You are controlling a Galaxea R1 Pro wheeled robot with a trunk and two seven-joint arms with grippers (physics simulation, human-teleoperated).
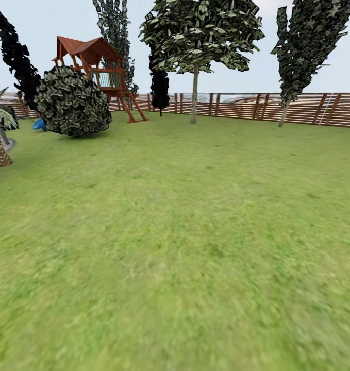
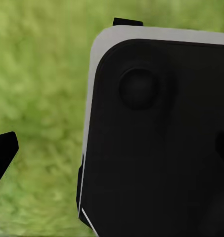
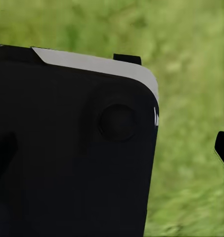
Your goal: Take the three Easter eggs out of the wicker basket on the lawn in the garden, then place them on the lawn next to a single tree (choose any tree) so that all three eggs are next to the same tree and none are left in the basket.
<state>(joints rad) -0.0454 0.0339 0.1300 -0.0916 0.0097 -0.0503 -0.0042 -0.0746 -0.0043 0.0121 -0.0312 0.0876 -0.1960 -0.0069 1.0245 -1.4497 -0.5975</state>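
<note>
The wide green grass lawn [image 1: 185, 247] lies flat. From left to right stand a round dark bush [image 1: 73, 101], a red-brown wooden playset [image 1: 100, 72], and a tree with a thin pale trunk [image 1: 195, 95] pointing straight up by the brown slat fence [image 1: 278, 108]. I cannot tell if either pincer is spread or pressed together.

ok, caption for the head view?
Open lawn stretching to a slat fence, pale-trunked tree, playset and bush.

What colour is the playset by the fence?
Red-brown wood, roof and ladder alike; the playset shows best in the head view.
</note>
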